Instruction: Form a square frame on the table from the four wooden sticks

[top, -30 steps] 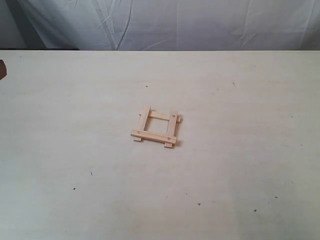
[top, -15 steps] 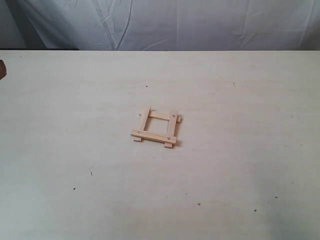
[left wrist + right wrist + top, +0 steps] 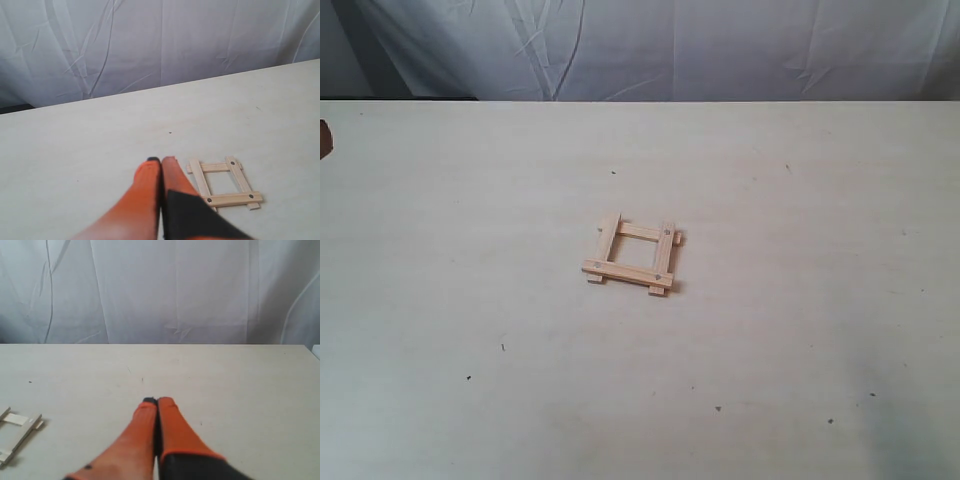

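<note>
While both arms hung clear of the work, my left end effector (image 3: 161, 160) had its orange fingers (image 3: 145, 195) pressed tip to tip with nothing between them. My right end effector (image 3: 157, 400) was drawn just as narrow and was equally empty. Neither touched anything, and neither showed in the exterior view.

Near my left tips, but apart from them, lay the square frame (image 3: 627, 273), flat on the surface (image 3: 800, 330) close to its middle. It was made of the four wooden sticks (image 3: 231, 199) with their ends overlapping at the corners. The nearest stick (image 3: 620, 270) crossed over the ends of the two side sticks, which stuck out a little beneath it, and it carried a small dark hole by each end. Another hole showed at the far right corner (image 3: 667, 233). From my right wrist only one edge of the frame (image 3: 20, 432) was in sight, well apart from those tips.

Compared with a second earlier, the frame had not shifted.

Beyond the far edge of the surface hung a creased white cloth (image 3: 670, 50).
</note>
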You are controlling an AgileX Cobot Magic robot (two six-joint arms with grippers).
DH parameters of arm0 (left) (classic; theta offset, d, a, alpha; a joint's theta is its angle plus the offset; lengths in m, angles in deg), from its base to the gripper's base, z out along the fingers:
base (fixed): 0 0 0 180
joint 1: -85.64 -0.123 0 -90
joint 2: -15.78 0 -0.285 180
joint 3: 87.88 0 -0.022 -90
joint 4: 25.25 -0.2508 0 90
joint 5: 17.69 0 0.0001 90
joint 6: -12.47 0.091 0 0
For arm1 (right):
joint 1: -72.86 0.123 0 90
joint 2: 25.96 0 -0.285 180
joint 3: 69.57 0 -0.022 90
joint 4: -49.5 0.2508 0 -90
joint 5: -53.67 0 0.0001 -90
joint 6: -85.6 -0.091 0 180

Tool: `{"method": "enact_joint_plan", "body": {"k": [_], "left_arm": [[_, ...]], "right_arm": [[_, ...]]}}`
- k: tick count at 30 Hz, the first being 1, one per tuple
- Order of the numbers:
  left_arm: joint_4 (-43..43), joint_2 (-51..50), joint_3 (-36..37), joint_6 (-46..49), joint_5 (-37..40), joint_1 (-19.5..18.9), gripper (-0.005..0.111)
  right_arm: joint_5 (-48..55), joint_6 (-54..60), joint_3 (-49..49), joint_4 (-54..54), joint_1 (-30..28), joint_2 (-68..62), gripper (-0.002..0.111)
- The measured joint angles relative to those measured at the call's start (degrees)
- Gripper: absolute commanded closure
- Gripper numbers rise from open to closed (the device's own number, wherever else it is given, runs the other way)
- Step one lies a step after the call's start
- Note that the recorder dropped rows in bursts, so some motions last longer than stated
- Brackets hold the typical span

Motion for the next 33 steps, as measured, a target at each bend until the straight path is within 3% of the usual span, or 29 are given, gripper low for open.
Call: {"method": "enact_joint_plan", "body": {"k": [13, 33], "left_arm": [[0.00, 0.00, 0.00, 0.00, 0.00, 0.00, 0.107], [0.00, 0.00, 0.00, 0.00, 0.00, 0.00, 0.107]], "right_arm": [[0.54, -1.72, 12.46, -1.16, 0.00, 5.41, 0.108], [-1.06, -1.88, 13.35, 0.00, 0.00, 5.41, 0.108]]}}
